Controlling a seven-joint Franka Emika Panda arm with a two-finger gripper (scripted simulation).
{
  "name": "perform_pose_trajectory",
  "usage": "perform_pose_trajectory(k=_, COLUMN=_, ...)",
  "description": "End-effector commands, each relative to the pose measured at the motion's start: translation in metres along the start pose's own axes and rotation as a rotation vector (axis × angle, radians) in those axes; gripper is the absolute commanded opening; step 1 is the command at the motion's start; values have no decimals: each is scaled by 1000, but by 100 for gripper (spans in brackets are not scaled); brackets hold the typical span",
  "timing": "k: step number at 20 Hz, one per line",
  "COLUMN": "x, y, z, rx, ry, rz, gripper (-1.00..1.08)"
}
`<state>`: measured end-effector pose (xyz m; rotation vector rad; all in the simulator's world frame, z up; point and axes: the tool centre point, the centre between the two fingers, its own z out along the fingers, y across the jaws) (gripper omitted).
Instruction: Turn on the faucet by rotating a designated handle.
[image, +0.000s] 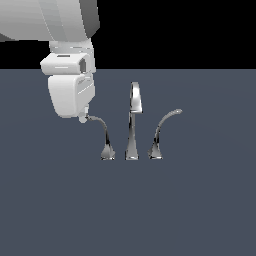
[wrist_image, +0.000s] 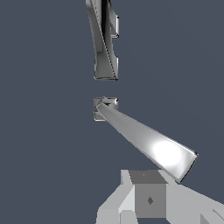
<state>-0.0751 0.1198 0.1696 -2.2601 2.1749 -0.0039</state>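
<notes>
The chrome faucet stands on the dark floor in the exterior view. Its tall straight spout (image: 133, 120) is in the middle, with a curved lever on each side. The handle (image: 102, 132) is the lever bending to the exterior view's left. My gripper (image: 84, 118) hangs at the handle's outer tip, touching or nearly touching it. The fingers look pressed together and hold nothing. In the wrist view the handle (wrist_image: 144, 138) runs as a bright bar from its base towards my gripper (wrist_image: 148, 199), and the spout (wrist_image: 105, 43) lies beyond it.
The mirror-image lever (image: 162, 131) bends to the exterior view's right, on the far side of the spout. The flat dark grey floor (image: 200, 210) spreads all around the faucet. The white arm (image: 50, 20) fills the upper left of the exterior view.
</notes>
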Motion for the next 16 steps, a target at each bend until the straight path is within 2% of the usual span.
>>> perform_pose_trajectory(k=1, x=7, y=8, z=-1, rx=-5, ry=2, rz=10, gripper=-100)
perform_pose_trajectory(k=3, x=3, y=5, z=0, rx=-1, ry=5, rz=2, gripper=-100)
perform_pose_trajectory(k=16, x=49, y=27, z=-1, rx=-5, ry=2, rz=9, gripper=-100)
